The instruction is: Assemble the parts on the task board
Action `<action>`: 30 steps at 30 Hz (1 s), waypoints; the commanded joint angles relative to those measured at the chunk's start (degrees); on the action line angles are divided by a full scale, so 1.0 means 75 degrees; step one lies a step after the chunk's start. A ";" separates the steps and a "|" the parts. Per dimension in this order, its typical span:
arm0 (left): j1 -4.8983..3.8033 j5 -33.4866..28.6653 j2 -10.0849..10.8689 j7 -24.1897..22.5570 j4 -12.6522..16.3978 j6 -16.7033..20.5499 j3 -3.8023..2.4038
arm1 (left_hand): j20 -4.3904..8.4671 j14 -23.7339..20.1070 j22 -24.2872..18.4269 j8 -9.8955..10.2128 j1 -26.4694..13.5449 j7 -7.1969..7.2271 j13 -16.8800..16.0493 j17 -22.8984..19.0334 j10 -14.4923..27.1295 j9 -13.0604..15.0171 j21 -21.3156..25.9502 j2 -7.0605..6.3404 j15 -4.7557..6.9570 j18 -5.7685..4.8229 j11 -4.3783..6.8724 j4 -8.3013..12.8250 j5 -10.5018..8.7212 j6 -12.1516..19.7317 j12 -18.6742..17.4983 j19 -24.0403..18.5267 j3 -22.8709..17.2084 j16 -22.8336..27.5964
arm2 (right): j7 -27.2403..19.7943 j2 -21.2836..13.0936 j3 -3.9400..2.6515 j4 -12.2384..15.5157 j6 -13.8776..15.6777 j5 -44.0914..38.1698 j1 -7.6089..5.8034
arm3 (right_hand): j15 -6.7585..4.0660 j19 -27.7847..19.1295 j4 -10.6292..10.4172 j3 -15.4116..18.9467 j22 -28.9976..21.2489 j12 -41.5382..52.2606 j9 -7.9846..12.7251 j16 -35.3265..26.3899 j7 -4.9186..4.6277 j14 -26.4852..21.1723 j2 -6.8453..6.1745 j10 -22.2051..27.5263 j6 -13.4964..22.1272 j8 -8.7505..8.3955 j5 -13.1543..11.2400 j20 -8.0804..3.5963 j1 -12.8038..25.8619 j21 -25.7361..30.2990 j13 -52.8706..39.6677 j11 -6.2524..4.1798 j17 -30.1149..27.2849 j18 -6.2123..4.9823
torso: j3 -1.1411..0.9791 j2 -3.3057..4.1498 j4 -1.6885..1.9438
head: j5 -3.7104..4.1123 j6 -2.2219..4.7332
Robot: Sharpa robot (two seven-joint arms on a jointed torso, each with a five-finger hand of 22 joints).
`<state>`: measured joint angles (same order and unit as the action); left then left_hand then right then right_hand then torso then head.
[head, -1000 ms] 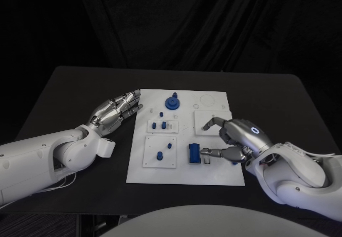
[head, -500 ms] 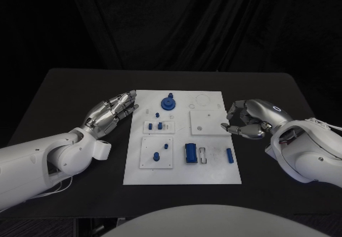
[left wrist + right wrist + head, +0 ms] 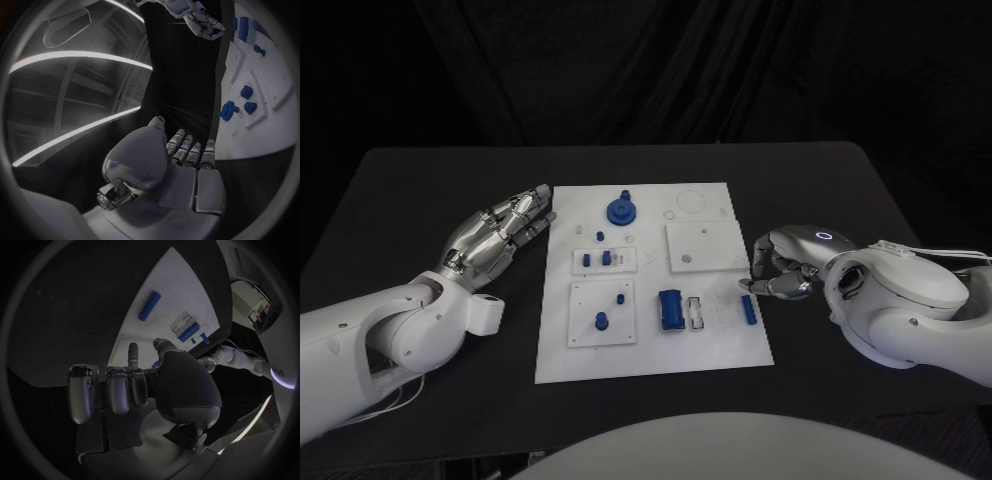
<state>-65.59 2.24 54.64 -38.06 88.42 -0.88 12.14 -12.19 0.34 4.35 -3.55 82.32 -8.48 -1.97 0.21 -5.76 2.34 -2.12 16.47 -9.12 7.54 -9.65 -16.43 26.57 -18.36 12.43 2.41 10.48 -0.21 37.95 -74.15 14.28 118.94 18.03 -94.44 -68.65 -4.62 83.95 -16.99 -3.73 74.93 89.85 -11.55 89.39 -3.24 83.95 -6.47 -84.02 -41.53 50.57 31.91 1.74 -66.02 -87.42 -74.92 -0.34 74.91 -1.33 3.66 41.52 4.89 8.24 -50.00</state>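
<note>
The task board point(image 3: 653, 355) is a flat white plate lying in the middle of the black worktop point(image 3: 430, 180). Small blue parts sit on it.

Nearest the robot, a raised white square point(image 3: 604, 312) holds two little blue pegs point(image 3: 602, 320). Just beside it a fat blue block point(image 3: 671, 309) stands next to a narrow slot point(image 3: 695, 313). Near the board's right edge a thin blue bar point(image 3: 749, 309) lies flat by itself.

The right hand point(image 3: 783, 268) is at that right edge, just beside the thin blue bar. Its fingers point(image 3: 764, 287) are curled in and hold nothing. The bar lies a little way from them and they do not touch it. In the right wrist view the fingers point(image 3: 119, 387) hang over the dark worktop, and the bar point(image 3: 149, 305) lies on the white board beyond them.

Farther back, a smaller raised square point(image 3: 604, 260) holds a few short blue pegs, and a plain white square point(image 3: 705, 245) lies to its right. At the far end a round blue knob point(image 3: 619, 210) stands on the board.

The left hand point(image 3: 493, 238) is in the air above the worktop just beside the board's left edge, level with the far squares. Its fingers point(image 3: 524, 215) are stretched out and a little apart, and they hold nothing. They point toward the far end and do not touch the board.
</note>
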 commanded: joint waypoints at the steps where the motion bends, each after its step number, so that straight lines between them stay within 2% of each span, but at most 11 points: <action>1: 0.0009 0.0104 -0.0021 -0.0177 0.0003 0.0016 -0.0006 | -0.0015 0.0051 -0.0005 -0.0023 0.0072 -0.0311 -0.0004 0.0005 -0.0027 0.0004 -0.0048 0.0006 -0.0005 -0.0040 -0.0014 -0.0006 0.0037 -0.0050 0.0039 0.0047 -0.0039 -0.0014 | 0.0786 0.0028 0.0000 0.0027 -0.0462 -0.0570 0.0079 | -0.0049 0.0666 0.0021 -0.0020 0.1897 0.0020 -0.0012 0.0015 -0.0006 0.0778 0.0014 -0.0797 -0.0060 -0.0070 -0.0026 -0.0043 0.0081 -0.0023 -0.2011 -0.0055 0.1856 0.0090 | -0.0019 0.0015 -0.0014 | 0.0094 0.0001; 7: 0.0010 0.0108 -0.0031 -0.0150 -0.0013 -0.0002 -0.0006 | -0.0015 0.0051 -0.0005 -0.0023 0.0072 -0.0311 -0.0004 0.0005 -0.0027 0.0004 -0.0048 0.0006 -0.0005 -0.0040 -0.0014 -0.0006 0.0037 -0.0050 0.0039 0.0047 -0.0039 -0.0014 | 0.0815 0.0092 0.0000 0.0025 -0.0622 -0.0653 0.0224 | -0.0049 0.0637 0.0016 -0.0002 0.1876 0.0020 -0.0043 -0.0013 -0.0018 0.0765 -0.0005 -0.0797 -0.0163 -0.0300 -0.0122 -0.0052 0.0216 0.0031 -0.2011 -0.0049 0.1786 0.0074 | -0.0013 0.0025 -0.0009 | 0.0193 0.0001; 10: 0.0010 0.0109 -0.0036 -0.0131 -0.0022 -0.0014 -0.0006 | -0.0018 0.0049 -0.0007 -0.0020 0.0081 -0.0315 -0.0003 0.0005 -0.0027 0.0002 -0.0047 0.0007 -0.0011 -0.0042 -0.0021 -0.0005 0.0043 -0.0044 0.0035 0.0046 -0.0043 -0.0013 | 0.0822 0.0115 0.0001 0.0015 -0.0661 -0.0667 0.0304 | -0.0028 0.0623 0.0017 -0.0016 0.1867 0.0020 -0.0033 -0.0037 -0.0039 0.0753 0.0022 -0.0797 -0.0188 -0.0549 -0.0150 -0.0040 0.0297 0.0053 -0.2011 -0.0034 0.1727 0.0068 | -0.0019 0.0023 -0.0006 | 0.0204 0.0001; 11: 0.0010 0.0110 -0.0037 -0.0125 -0.0024 -0.0015 -0.0006 | -0.0018 0.0049 -0.0007 -0.0020 0.0081 -0.0315 -0.0003 0.0005 -0.0027 0.0002 -0.0047 0.0007 -0.0011 -0.0042 -0.0021 -0.0005 0.0043 -0.0044 0.0035 0.0046 -0.0043 -0.0013 | 0.0823 0.0120 0.0001 0.0012 -0.0673 -0.0669 0.0323 | -0.0025 0.0624 0.0017 -0.0020 0.1868 0.0020 -0.0033 -0.0039 -0.0041 0.0752 0.0025 -0.0797 -0.0206 -0.0595 -0.0148 -0.0037 0.0308 0.0049 -0.2011 -0.0032 0.1724 0.0069 | -0.0023 0.0024 -0.0004 | 0.0202 0.0001; 12: 0.0010 0.0110 -0.0040 -0.0115 -0.0028 -0.0016 -0.0006 | -0.0021 0.0047 -0.0008 -0.0016 0.0086 -0.0316 -0.0002 0.0004 -0.0024 -0.0001 -0.0047 0.0007 -0.0014 -0.0043 -0.0026 -0.0004 0.0045 -0.0024 0.0026 0.0046 -0.0045 -0.0012 | 0.0825 0.0128 0.0001 0.0005 -0.0692 -0.0676 0.0355 | -0.0014 0.0618 0.0016 -0.0033 0.1864 0.0020 -0.0027 -0.0042 -0.0056 0.0750 0.0050 -0.0797 -0.0256 -0.0747 -0.0113 -0.0027 0.0371 0.0058 -0.2011 -0.0018 0.1714 0.0066 | -0.0026 0.0024 -0.0004 | 0.0196 0.0001; 16: 0.0010 0.0110 -0.0048 -0.0067 -0.0033 -0.0028 -0.0006 | -0.0028 0.0041 -0.0014 -0.0004 0.0109 -0.0310 0.0003 0.0002 -0.0008 -0.0007 -0.0045 0.0008 -0.0025 -0.0049 -0.0035 0.0000 0.0048 0.0009 -0.0001 0.0042 -0.0054 -0.0009 | 0.0834 0.0161 0.0001 -0.0018 -0.0776 -0.0742 0.0470 | 0.0007 0.0605 0.0023 -0.0077 0.1856 0.0020 -0.0020 -0.0055 -0.0083 0.0744 0.0055 -0.0797 -0.0387 -0.1126 -0.0081 -0.0004 0.0396 0.0075 -0.2011 0.0006 0.1679 0.0060 | -0.0029 0.0024 -0.0014 | 0.0171 0.0001; 18: 0.0011 0.0110 -0.0050 -0.0045 -0.0036 -0.0038 -0.0006 | -0.0030 0.0037 -0.0018 0.0000 0.0116 -0.0308 0.0005 0.0001 -0.0002 -0.0009 -0.0043 0.0007 -0.0028 -0.0050 -0.0037 0.0001 0.0050 0.0019 -0.0012 0.0039 -0.0057 -0.0007 | 0.0837 0.0191 0.0001 -0.0031 -0.0809 -0.0763 0.0518 | 0.0014 0.0601 0.0023 -0.0089 0.1853 0.0020 -0.0014 -0.0061 -0.0097 0.0741 0.0057 -0.0797 -0.0411 -0.1250 -0.0062 0.0003 0.0399 0.0082 -0.2011 0.0018 0.1662 0.0058 | -0.0029 0.0024 -0.0018 | 0.0166 0.0001; 24: 0.0011 0.0111 -0.0056 -0.0002 -0.0048 -0.0052 -0.0006 | -0.0032 0.0035 -0.0021 0.0006 0.0129 -0.0304 0.0007 0.0000 0.0010 -0.0011 -0.0041 0.0007 -0.0032 -0.0052 -0.0042 0.0001 0.0051 0.0033 -0.0029 0.0037 -0.0061 -0.0006 | 0.0841 0.0258 0.0001 -0.0086 -0.0860 -0.0786 0.0602 | 0.0026 0.0584 0.0031 -0.0125 0.1842 0.0020 -0.0015 -0.0078 -0.0119 0.0732 0.0044 -0.0797 -0.0484 -0.1486 0.0042 0.0016 0.0351 0.0111 -0.2011 0.0040 0.1618 0.0049 | -0.0030 0.0016 -0.0032 | 0.0146 0.0001; 30: 0.0012 0.0111 -0.0052 0.0037 -0.0052 -0.0066 -0.0006 | -0.0034 0.0034 -0.0024 0.0009 0.0138 -0.0304 0.0009 0.0000 0.0020 -0.0013 -0.0040 0.0007 -0.0036 -0.0054 -0.0045 0.0002 0.0052 0.0043 -0.0043 0.0035 -0.0065 -0.0005 | 0.0843 0.0312 0.0001 -0.0133 -0.0883 -0.0793 0.0662 | 0.0040 0.0574 0.0033 -0.0182 0.1836 0.0020 -0.0045 -0.0088 -0.0139 0.0726 0.0042 -0.0797 -0.0581 -0.1761 0.0300 0.0033 0.0293 0.0125 -0.2011 0.0059 0.1588 0.0045 | -0.0030 0.0014 -0.0021 | 0.0128 0.0001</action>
<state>-65.58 2.85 54.33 -37.58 87.95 -0.92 12.13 -12.19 0.33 4.26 -3.54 82.77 -8.49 -1.95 0.21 -5.76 2.32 -2.12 16.47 -9.12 7.54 -9.65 -16.27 26.77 -18.35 12.41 2.40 10.31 -0.21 38.94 -71.86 14.14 118.08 12.70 -99.77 -64.05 -4.61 83.95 -16.75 -4.77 74.91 89.85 -11.99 88.95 -4.36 83.95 -6.10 -84.02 -45.54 37.65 34.04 1.74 -63.54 -86.68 -74.91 -0.33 74.91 -1.35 3.44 41.63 4.70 9.26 -50.00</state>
